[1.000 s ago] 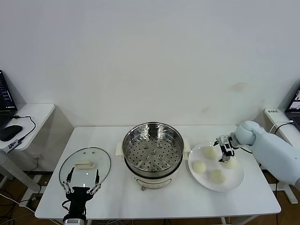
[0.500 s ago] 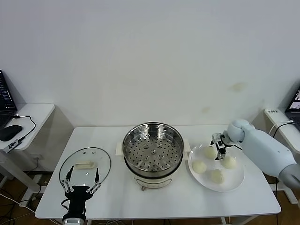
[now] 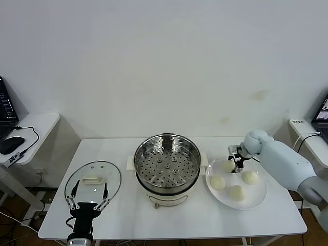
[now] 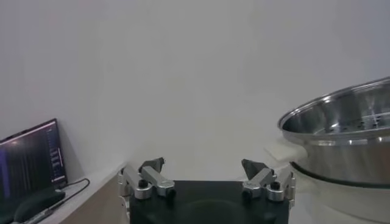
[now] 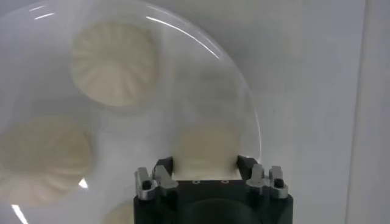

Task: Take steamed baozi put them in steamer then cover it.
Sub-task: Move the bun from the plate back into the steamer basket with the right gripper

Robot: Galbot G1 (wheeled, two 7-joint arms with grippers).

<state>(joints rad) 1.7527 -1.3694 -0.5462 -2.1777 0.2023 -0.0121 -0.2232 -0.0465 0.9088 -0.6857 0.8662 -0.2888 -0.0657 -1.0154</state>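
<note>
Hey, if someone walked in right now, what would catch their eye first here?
The shiny steamer, uncovered and empty at the table's centre. To its right, the right gripper hovers with jaws open over a baozi on the white plate. At front left, the glass cover lies flat behind the parked left gripper.

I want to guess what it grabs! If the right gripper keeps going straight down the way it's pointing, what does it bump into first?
Most likely a baozi. The right gripper points down at the white plate, open fingers on either side of that bun, the one nearest the steamer's far side. Exact height is unclear.
</note>
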